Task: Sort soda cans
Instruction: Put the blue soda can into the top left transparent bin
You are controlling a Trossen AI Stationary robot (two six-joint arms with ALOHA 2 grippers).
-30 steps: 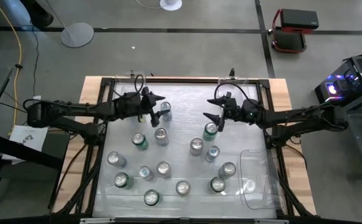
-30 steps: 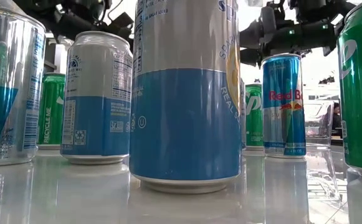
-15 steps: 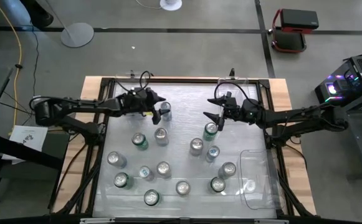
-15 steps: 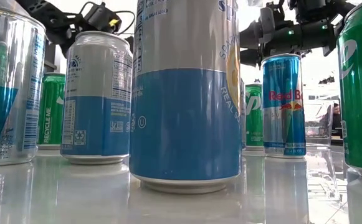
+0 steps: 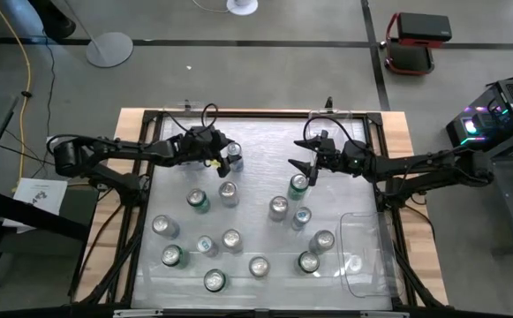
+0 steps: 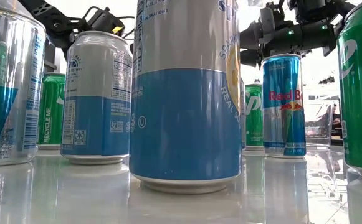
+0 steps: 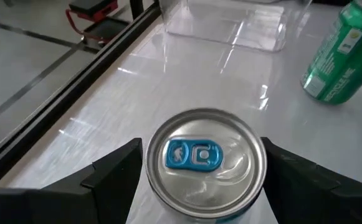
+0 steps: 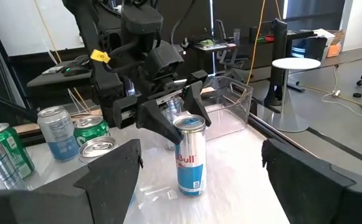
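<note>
Several soda cans stand upright on their bases across the glossy white table (image 5: 256, 132), with green, blue-and-silver and plain silver sides. My left gripper (image 5: 224, 152) is open at a slim blue-and-silver can (image 5: 233, 158) near the far left. Its fingers flank the can's silver top (image 7: 200, 163), which also shows in the right wrist view (image 8: 190, 155). My right gripper (image 5: 304, 155) is open and hovers above the table's far right. A green can (image 5: 297, 185) sits just on its near side. My left gripper has one finger (image 7: 115, 171) on each side of the slim can's top rim (image 7: 152, 149). It comes from the table's left, slanting down. Whether the pads touch the can, I cannot tell. The can stands upright on the table.
A clear plastic bin (image 5: 363, 252) sits at the near right corner. Two more clear bins (image 5: 334, 117) stand along the far edge. Cans crowd the middle and near half; a silver can (image 5: 228, 192) and a green one (image 5: 198, 200) are close on the slim can's near side. Black frame rails (image 5: 141, 203) border the table.
My left arm has reached toward the table's right and come down. Its open fingers, which were beside and above the slim can, now flank the can's top. The cans have kept their places.
</note>
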